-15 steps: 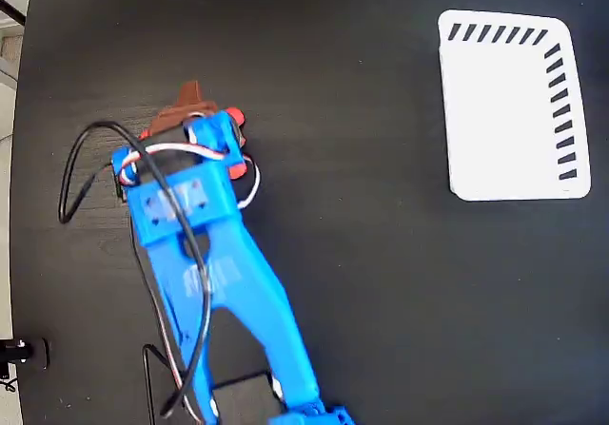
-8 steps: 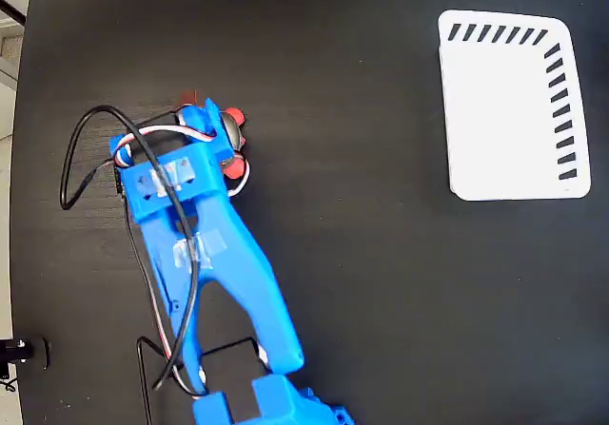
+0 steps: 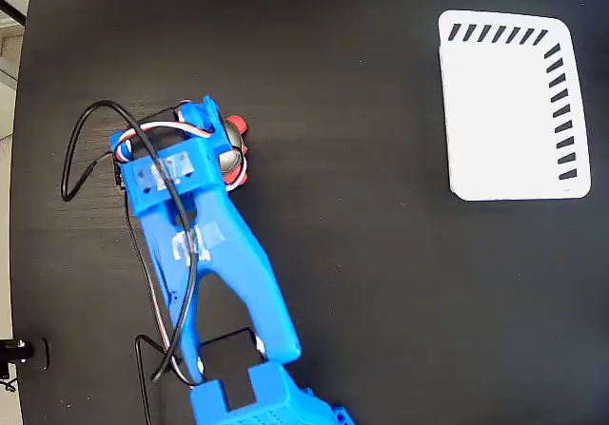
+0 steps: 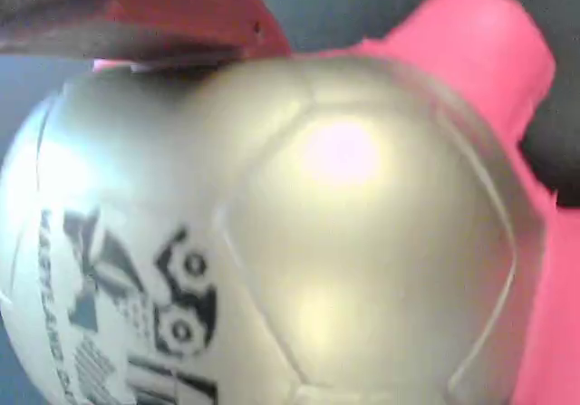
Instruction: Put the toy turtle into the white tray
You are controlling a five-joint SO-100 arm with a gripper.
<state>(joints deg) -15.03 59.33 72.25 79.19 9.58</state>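
The toy turtle (image 3: 233,155) lies at the left of the black table in the fixed view, mostly covered by my blue arm; only a strip of silver shell and two red-orange legs show. My gripper (image 3: 215,145) sits right over it. In the wrist view the turtle's silver shell (image 4: 299,242) with its dark printed mark fills the frame, and one red finger (image 4: 163,15) presses on its top edge. The other finger is hidden. The white tray (image 3: 509,106) lies far off at the upper right with nothing in it.
A black cable (image 3: 86,159) loops out to the left of the arm. The table's left edge (image 3: 21,206) runs close beside it. Bare black tabletop separates the arm from the tray.
The arm head has come down over the turtle and shifted slightly. The red finger that stuck out beyond the arm a second ago no longer shows.
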